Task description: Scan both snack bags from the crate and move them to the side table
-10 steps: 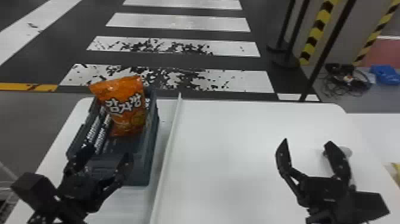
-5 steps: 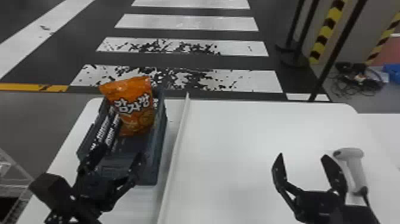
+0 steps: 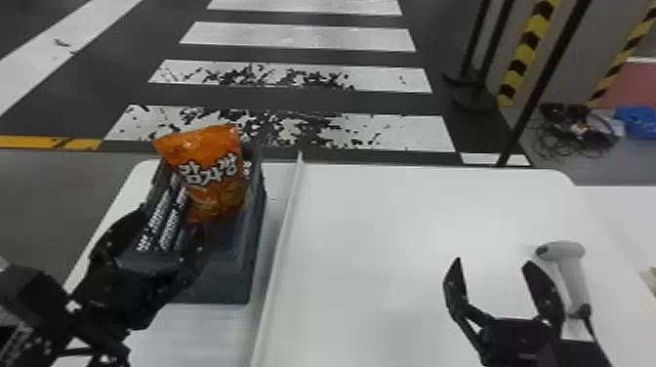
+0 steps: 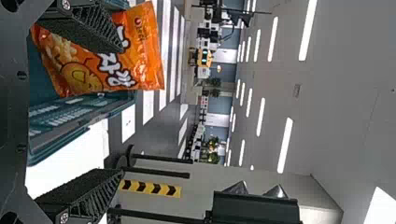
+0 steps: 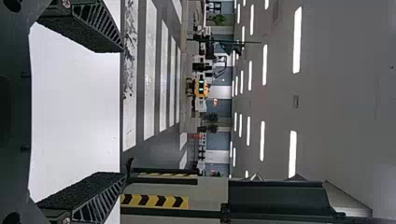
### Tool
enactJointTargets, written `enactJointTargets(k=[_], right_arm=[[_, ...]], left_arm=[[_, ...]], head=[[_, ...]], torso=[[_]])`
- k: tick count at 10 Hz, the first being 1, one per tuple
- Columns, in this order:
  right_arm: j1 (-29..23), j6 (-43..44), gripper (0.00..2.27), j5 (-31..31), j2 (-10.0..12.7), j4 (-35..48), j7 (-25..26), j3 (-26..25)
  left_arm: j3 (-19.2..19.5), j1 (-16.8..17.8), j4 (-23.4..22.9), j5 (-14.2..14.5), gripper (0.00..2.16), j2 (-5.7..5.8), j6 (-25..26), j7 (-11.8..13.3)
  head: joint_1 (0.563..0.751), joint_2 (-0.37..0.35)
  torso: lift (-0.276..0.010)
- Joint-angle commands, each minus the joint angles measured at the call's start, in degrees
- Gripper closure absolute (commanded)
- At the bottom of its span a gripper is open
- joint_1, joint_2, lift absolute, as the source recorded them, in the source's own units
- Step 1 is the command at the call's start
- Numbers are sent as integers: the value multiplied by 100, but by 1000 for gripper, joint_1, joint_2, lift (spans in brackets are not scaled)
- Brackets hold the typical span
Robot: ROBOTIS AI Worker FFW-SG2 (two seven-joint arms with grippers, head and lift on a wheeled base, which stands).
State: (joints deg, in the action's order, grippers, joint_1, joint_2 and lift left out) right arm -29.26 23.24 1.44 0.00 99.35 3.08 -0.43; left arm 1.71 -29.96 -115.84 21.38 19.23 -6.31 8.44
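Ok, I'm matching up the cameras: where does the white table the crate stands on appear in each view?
Head view: the white table spans the middle, under the crate and scanner.
Left wrist view: table beside the crate, partly between the fingers of the left gripper.
Right wrist view: table between the fingers of the right gripper.
Shared landmark: the white crosswalk stripes, beyond the table.

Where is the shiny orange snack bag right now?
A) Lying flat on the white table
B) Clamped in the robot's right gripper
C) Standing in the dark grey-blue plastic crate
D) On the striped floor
C: in the head view the shiny orange snack bag stands in the dark grey-blue plastic crate, its top rising above the rim.
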Motion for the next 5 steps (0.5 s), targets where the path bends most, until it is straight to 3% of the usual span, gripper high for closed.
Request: enactJointTargets(k=[1, 5], right_arm=[[-1, -35, 46, -3, 5, 6, 0, -10], [8, -229, 46, -3, 5, 32, 0, -10]], left_arm=[[260, 174, -18, 15, 100, 63, 205, 131], [945, 1106, 553, 50, 100, 424, 1067, 817]], head=[[695, -1], [695, 64]], torso=[[-99], [-99]])
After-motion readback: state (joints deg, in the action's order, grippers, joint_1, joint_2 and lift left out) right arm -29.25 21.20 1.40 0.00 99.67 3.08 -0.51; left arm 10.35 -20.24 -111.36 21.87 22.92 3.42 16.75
